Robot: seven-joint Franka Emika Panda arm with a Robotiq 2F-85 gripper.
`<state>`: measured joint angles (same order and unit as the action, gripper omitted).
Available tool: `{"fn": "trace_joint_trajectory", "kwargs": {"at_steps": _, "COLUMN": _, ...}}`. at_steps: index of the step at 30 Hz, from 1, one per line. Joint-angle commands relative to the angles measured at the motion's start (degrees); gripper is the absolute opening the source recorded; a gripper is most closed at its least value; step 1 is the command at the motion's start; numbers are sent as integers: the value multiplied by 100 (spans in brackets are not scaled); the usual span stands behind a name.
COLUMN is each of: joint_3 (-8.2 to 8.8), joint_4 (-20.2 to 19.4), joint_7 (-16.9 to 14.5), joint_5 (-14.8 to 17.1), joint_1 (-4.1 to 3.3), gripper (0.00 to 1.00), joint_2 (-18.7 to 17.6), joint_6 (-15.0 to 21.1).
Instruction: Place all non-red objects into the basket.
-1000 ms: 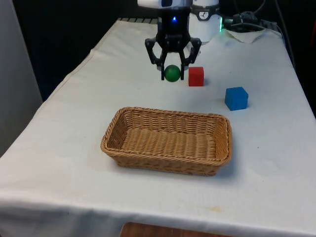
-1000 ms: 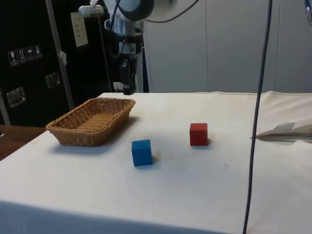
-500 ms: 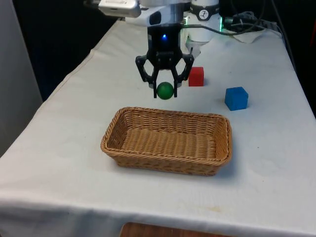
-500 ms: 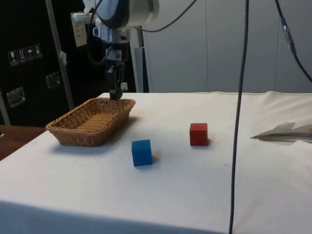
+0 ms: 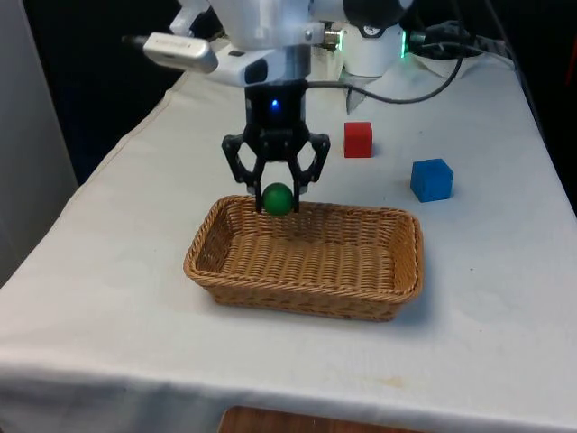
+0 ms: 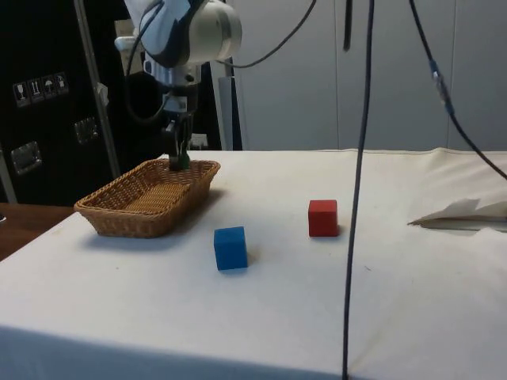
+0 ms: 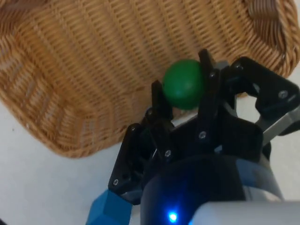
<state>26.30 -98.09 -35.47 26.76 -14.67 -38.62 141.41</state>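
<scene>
Black two-finger gripper [image 5: 277, 199] clamps small green ball [image 5: 278, 198] above rectangular woven wicker basket [image 5: 397, 271], far rim. Transport step; next likely open, drop inside.

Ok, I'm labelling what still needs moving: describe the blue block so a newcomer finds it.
Start at the wicker basket mid-table. Beyond its corner on the front view's right, two cubes sit on the white cloth. The blue cube is the nearer; the red cube lies farther back.

Open basket [image 5: 406, 262] interior beneath the end effector [image 5: 277, 200]; cubes well apart.
</scene>
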Motion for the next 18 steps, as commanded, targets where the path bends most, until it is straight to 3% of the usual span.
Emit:
{"fn": "trace_joint_trajectory", "kwargs": {"at_steps": 1, "joint_3": -57, "joint_4": 115, "joint_7": -57, "joint_5": 57, "joint_1": 86, "gripper": 0, "joint_2": -92, "joint_6": -52}}
{"fn": "trace_joint_trajectory", "kwargs": {"at_steps": 4, "joint_3": 0, "joint_4": 355, "joint_7": -138, "joint_5": 212, "joint_1": 109, "gripper": 0, "joint_2": -372, "joint_6": -40}}
{"fn": "trace_joint_trajectory", "kwargs": {"at_steps": 5, "joint_3": 52, "joint_4": 275, "joint_7": -97, "joint_5": 172, "joint_1": 46, "gripper": 0, "joint_2": -304, "joint_6": -6}}
{"fn": "trace_joint_trajectory", "kwargs": {"at_steps": 6, "joint_3": 11, "joint_4": 401, "joint_7": -155, "joint_5": 246, "joint_1": 115, "gripper": 0, "joint_2": -435, "joint_6": -34}}
{"fn": "trace_joint_trajectory", "kwargs": {"at_steps": 13, "joint_3": 6, "joint_4": 630, "joint_7": -223, "joint_5": 527, "joint_1": 138, "gripper": 0, "joint_2": -814, "joint_6": 11}}
{"fn": "trace_joint_trajectory", "kwargs": {"at_steps": 14, "joint_3": 69, "joint_4": 596, "joint_7": -183, "joint_5": 481, "joint_1": 86, "gripper": 0, "joint_2": -796, "joint_6": 0}}
{"fn": "trace_joint_trajectory", "kwargs": {"at_steps": 15, "joint_3": 11, "joint_4": 653, "joint_7": -229, "joint_5": 556, "joint_1": 138, "gripper": 0, "joint_2": -842, "joint_6": 0}}
{"fn": "trace_joint_trajectory", "kwargs": {"at_steps": 18, "joint_3": 17, "joint_4": 722, "joint_7": -241, "joint_5": 625, "joint_1": 138, "gripper": 0, "joint_2": -922, "joint_6": -17}}
